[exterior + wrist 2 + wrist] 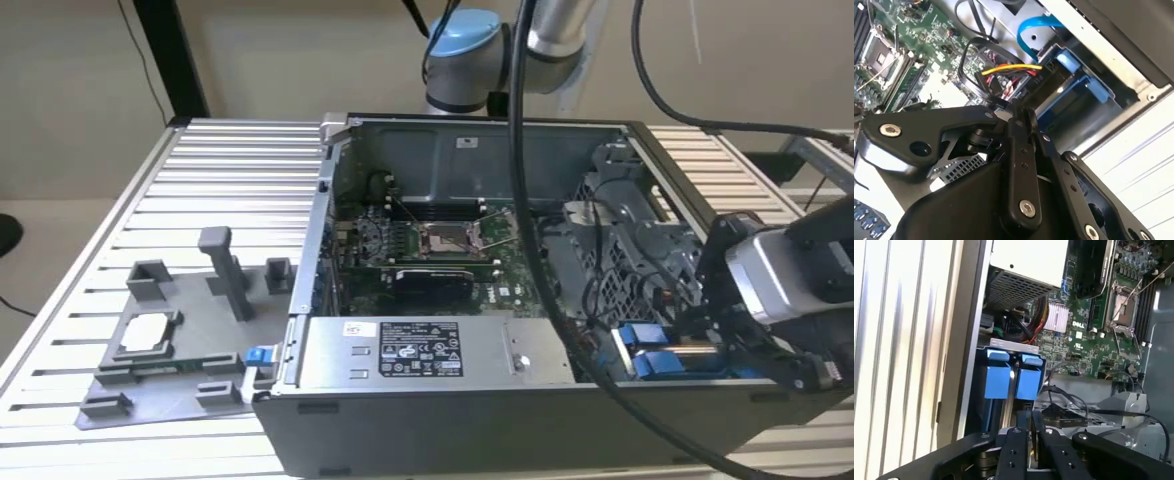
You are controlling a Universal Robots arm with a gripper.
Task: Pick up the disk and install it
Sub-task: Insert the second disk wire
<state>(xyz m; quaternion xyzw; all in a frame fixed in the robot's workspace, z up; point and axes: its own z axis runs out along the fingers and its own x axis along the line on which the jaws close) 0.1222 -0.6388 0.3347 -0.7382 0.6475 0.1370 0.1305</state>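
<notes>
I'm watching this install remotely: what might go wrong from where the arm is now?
Loose cables lie right beside the blue bracket near the hand, so they might snag or get pinched. The disk stands close to the case wall, so a tilt might jam it.

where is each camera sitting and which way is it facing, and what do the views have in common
Exterior view: off the arm, above the table, looking down into the open computer case; shows the arm and gripper low at that view's right.
First wrist view: on the wrist, looking past the gripper at the blue brackets and motherboard.
Second wrist view: on the wrist, looking over the gripper at the blue bracket and cables.
Shared: both wrist views show the motherboard, blue brackets and shut jaws.
</notes>
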